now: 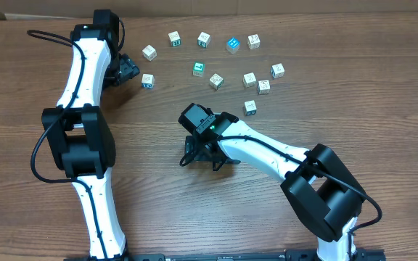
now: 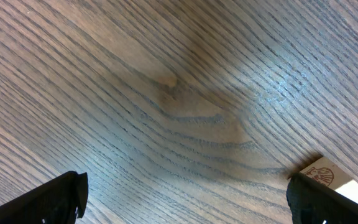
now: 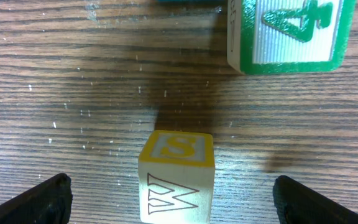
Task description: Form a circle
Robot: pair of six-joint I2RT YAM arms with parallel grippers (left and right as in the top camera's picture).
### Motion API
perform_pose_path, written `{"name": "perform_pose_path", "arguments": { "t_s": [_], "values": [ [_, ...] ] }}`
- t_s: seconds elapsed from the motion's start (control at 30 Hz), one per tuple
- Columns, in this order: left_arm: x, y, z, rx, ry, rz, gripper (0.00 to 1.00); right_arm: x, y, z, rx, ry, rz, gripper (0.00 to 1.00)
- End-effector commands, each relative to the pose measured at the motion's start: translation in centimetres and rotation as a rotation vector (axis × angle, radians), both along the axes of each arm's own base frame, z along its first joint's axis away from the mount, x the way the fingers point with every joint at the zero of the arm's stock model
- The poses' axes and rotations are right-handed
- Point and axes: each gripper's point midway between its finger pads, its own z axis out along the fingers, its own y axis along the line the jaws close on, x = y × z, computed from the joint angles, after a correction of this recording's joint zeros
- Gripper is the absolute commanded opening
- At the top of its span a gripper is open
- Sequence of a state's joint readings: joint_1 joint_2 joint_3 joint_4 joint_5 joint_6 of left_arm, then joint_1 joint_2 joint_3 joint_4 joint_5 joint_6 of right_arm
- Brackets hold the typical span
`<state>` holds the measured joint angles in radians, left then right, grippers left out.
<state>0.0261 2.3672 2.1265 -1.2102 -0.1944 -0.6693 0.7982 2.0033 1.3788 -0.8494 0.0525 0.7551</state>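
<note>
- Right claw [image 3: 176, 202]: released, with its fingers wide at both lower corners of the wrist view, touching nothing.
- Between those fingers, clear of both, you have a small wooden cube with yellow-edged faces [image 3: 178, 177]. Its top face reads "W" in outline and the face away from the claw reads "S" in yellow.
- Beyond it, further from the claw, stands a white cube with a green border [image 3: 291, 37]. The green figure on it is not readable.
- The circle [image 1: 216, 80]: small white- and teal-faced printed cubes on the brown wood-grain table [image 1: 383, 109], lying loosely scattered ahead of the right claw, not a closed ring.
- Left claw [image 2: 185, 199]: released, with bare table between its fingers. A pale cube with red print [image 2: 328, 176] sits just past one fingertip. You cannot tell contact, and the print is unreadable.
</note>
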Motion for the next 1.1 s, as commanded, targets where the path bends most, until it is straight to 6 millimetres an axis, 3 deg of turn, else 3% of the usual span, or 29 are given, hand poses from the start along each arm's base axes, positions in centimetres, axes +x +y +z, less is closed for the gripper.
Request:
{"name": "perform_pose_path", "arguments": {
  "t_s": [0.0, 1.07],
  "values": [
    [0.14, -0.44, 1.57, -0.001, -0.029, -0.027, 1.00, -0.28, -0.25, -0.41, -0.004, 0.013, -0.005, 1.00],
    [0.14, -0.44, 1.57, -0.001, -0.029, -0.027, 0.99, -0.39, -0.13, -0.42, 0.002, 0.018, -0.004, 0.97]
  ]
}}
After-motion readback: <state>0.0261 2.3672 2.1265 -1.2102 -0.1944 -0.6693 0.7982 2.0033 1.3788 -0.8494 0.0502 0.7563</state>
